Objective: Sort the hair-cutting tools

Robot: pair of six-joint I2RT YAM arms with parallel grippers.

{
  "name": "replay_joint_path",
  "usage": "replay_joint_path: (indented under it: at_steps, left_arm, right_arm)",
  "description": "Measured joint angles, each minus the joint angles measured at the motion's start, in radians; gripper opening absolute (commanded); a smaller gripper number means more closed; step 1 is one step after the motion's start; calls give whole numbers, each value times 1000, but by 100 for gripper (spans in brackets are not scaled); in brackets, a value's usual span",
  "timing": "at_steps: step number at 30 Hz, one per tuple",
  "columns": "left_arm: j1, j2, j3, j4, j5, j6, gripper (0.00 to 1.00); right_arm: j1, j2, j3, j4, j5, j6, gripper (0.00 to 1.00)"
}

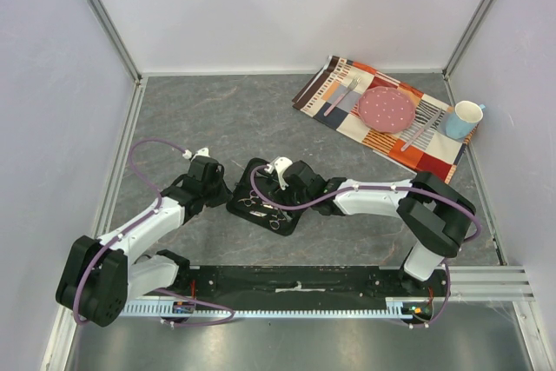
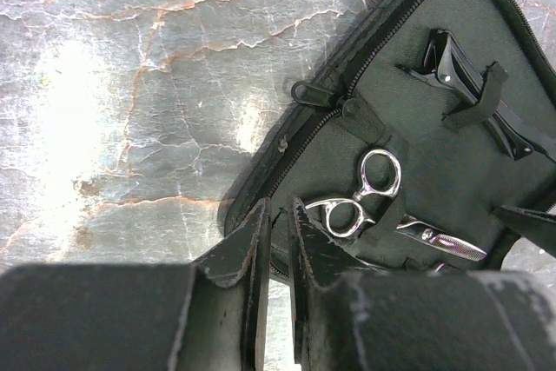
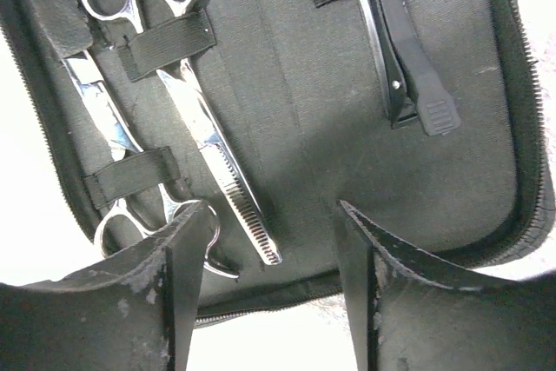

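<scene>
An open flat black case point(image 1: 291, 220) lies on the grey table in front of the arms. In the right wrist view, two silver scissors sit under elastic straps: one with a toothed blade point(image 3: 208, 132) and one beside it point(image 3: 97, 110). Black hair clips point(image 3: 407, 62) are tucked under another strap. The left wrist view shows one pair's ring handles point(image 2: 369, 188) and the clips point(image 2: 459, 71). My left gripper point(image 2: 278, 215) is closed to a narrow gap on the case's near zipper edge point(image 2: 261, 182). My right gripper point(image 3: 271, 206) is open and empty, just above the case lining.
A striped placemat point(image 1: 347, 119) at the back right holds a pink plate point(image 1: 387, 109), a fork point(image 1: 340, 97) and a knife point(image 1: 423, 128). A blue cup point(image 1: 463, 119) stands at its right end. Pale walls close in the table.
</scene>
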Motion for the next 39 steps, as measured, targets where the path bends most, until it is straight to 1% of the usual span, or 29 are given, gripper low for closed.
replay_joint_path:
  at_steps: [3,6,7,13,15,16,17,19,21,24,29,32,33,35,36,37,38,39]
  left_arm:
    - [0,0,0,-2,0,0,19]
    - [0,0,2,-2,-1,0,19]
    - [0,0,3,-4,-1,0,19]
    - [0,0,15,-15,0,1,19]
    - [0,0,19,-21,0,1,19]
    - [0,0,22,-25,0,1,19]
    - [0,0,24,-27,0,2,19]
    - [0,0,28,-28,0,5,19]
    - [0,0,29,-29,0,6,19]
    - [0,0,30,-32,0,7,19]
    - [0,0,41,-39,1,8,20]
    - [0,2,69,-47,0,14,21]
    - [0,8,87,-49,0,18,20]
    - [0,28,122,-50,0,29,16]
    - [0,43,145,-51,0,37,15]
    - [0,59,170,-50,2,46,13]
    - [0,74,194,-49,4,56,5]
    - [0,91,220,-47,8,68,2]
  right_arm:
    - [0,0,-6,10,-8,0,61]
    - [0,0,-11,21,-15,0,53]
    - [0,0,-13,25,-18,0,49]
    - [-1,0,-19,39,-31,16,46]
    - [-3,0,-20,40,-34,19,47]
    - [-6,0,-21,41,-39,23,55]
    - [-9,0,-21,42,-42,26,60]
    - [-13,0,-21,47,-45,32,65]
    - [-15,-2,-21,50,-40,35,68]
    - [-16,-16,-21,35,-18,32,69]
    - [-28,-53,10,-75,70,5,72]
    - [-32,-95,42,-133,116,-6,70]
    - [-33,-117,49,-149,124,-9,66]
    - [-31,-165,56,-176,137,-11,55]
    - [-28,-183,57,-184,138,-13,41]
    - [-20,-204,57,-196,140,-11,34]
    - [-9,-221,56,-208,142,-10,26]
    - [6,-235,52,-212,139,-1,13]
